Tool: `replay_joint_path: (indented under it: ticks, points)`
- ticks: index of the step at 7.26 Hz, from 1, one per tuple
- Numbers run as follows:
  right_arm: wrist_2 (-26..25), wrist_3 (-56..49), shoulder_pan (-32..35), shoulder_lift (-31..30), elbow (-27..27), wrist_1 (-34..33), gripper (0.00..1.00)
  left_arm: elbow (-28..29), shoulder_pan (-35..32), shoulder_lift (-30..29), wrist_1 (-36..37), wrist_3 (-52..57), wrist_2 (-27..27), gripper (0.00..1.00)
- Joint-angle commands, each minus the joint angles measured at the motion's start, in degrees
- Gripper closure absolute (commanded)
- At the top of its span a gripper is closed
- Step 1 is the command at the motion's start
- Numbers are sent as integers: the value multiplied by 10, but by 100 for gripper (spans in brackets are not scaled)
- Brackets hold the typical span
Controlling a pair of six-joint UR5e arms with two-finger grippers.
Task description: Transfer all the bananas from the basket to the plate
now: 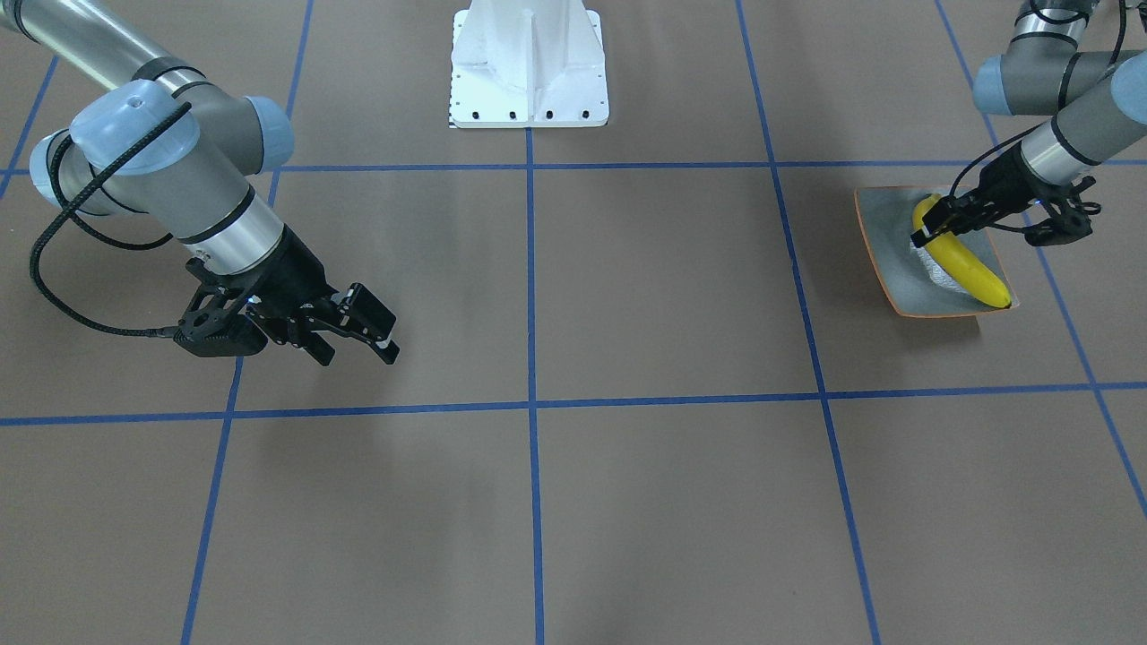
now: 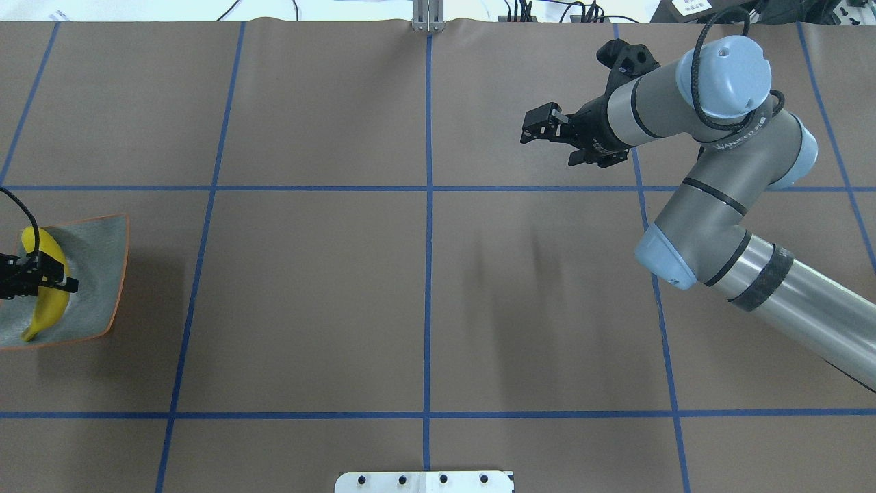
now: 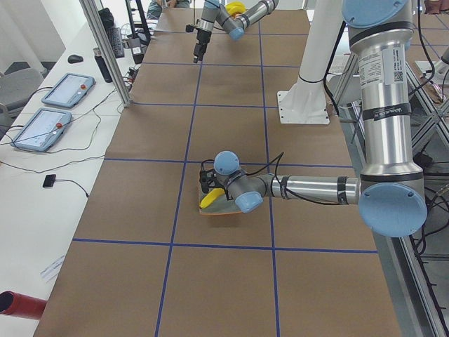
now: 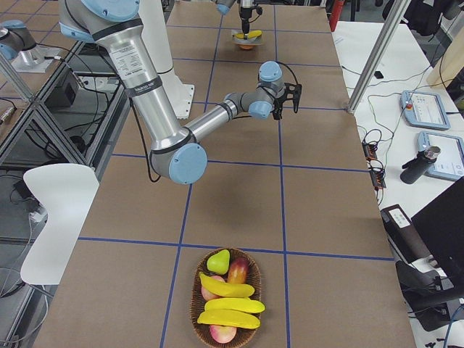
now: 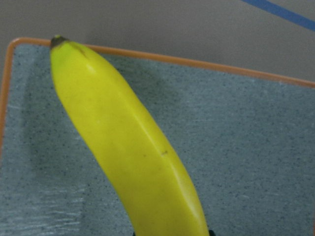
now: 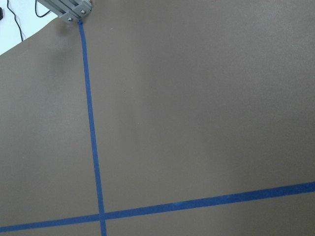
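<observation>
One yellow banana lies on the square grey-green plate with the orange rim. My left gripper is shut on the banana near one end, low over the plate. The overhead view shows the same banana, plate and left gripper. The left wrist view is filled by the banana over the plate. Three more bananas lie in the woven basket at the table's right end. My right gripper is open and empty above the table.
The basket also holds a green pear and reddish fruit. The white robot base stands at mid table. Blue tape lines cross the brown table. Tablets and cables lie on the side bench.
</observation>
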Motion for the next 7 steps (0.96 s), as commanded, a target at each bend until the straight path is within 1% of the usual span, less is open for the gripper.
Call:
replay_joint_path:
  ticks: [1, 2, 3, 4, 5, 6, 7]
  points:
    - [0, 2, -2, 1, 1, 0, 0, -17, -18, 2, 6, 7, -5, 0]
    - [-2, 2, -2, 1, 1, -1, 0, -32, -22, 1, 7, 6, -12, 0]
    - [-3, 1, -1, -2, 4, -1, 0, -47, -47, 1, 9, 6, -38, 0]
    - [-1, -1, 2, -23, 17, 0, 0, -71, -83, -3, 10, 6, -60, 0]
    - [8, -13, 17, -57, 26, 3, 0, -87, -103, -9, 9, 7, -60, 0]
    - [19, -53, 39, -89, 26, 4, 0, -87, -103, -33, 11, 5, -60, 0]
    - [30, -116, 66, -134, 25, 4, 0, -88, -101, -55, 29, 4, -60, 0]
